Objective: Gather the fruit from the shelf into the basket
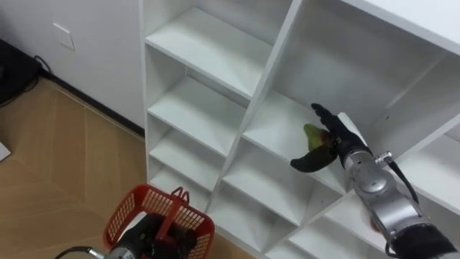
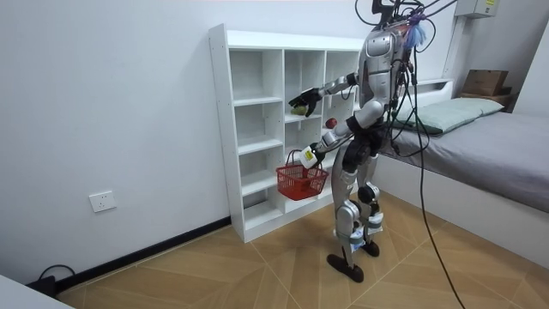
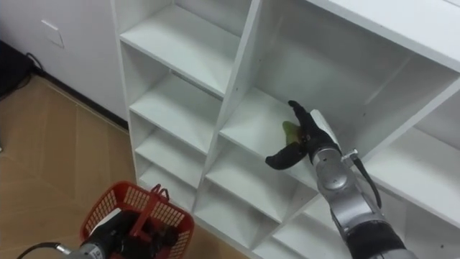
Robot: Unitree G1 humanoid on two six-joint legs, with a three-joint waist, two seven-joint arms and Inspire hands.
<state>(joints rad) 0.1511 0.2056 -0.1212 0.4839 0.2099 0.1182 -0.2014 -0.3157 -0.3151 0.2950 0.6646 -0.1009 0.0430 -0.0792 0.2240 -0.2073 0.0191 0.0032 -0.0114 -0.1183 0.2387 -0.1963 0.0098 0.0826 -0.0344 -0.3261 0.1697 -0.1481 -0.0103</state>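
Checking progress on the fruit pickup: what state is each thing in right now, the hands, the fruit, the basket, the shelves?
Right hand: open around the green fruit.
Green fruit: on a shelf, not yet in the basket.
Left hand: shut on the basket's handle.
Basket: carried upright, low beside the shelves.
Shelves: open-fronted, no doors.

The right robot hand we see is black, its forearm silver. Within its fingers the fruit is yellow-green. Behind it the closet is plain white. Below and left of it the basket is red lattice. Beneath, the floor is pale wood in herringbone.
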